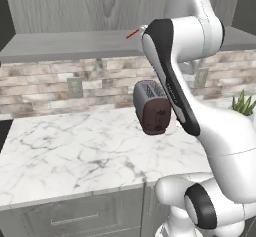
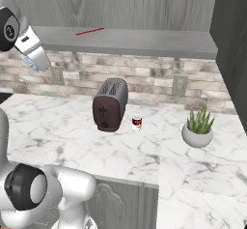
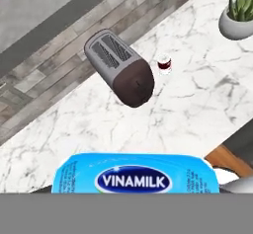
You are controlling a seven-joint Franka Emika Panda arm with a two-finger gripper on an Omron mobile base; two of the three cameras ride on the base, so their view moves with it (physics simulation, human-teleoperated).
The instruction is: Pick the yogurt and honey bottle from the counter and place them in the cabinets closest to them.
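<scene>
Hand view: the yogurt (image 3: pixel 136 174) sits at the bottom centre, right against the camera, above the marble bench (image 3: pixel 197 104).
Right base view has the gripper (image 2: pixel 30 59) raised at the upper left under the cabinets (image 2: pixel 144 42), fingers closed on the pale blue cup. Mid-frame the dark toaster (image 2: pixel 111 105) stands on the bench, a small red-and-white bottle (image 2: pixel 137 122) just beside it; to the right, a white pot (image 2: pixel 197 136) holds a spiky green plant (image 2: pixel 200 119).

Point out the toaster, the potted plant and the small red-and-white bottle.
toaster (image 2: pixel 110 105): right base view, on its dark front face.
potted plant (image 2: pixel 197 135): right base view, on the white pot below the leaves.
small red-and-white bottle (image 2: pixel 137 122): right base view, on its side, right of the toaster.
</scene>
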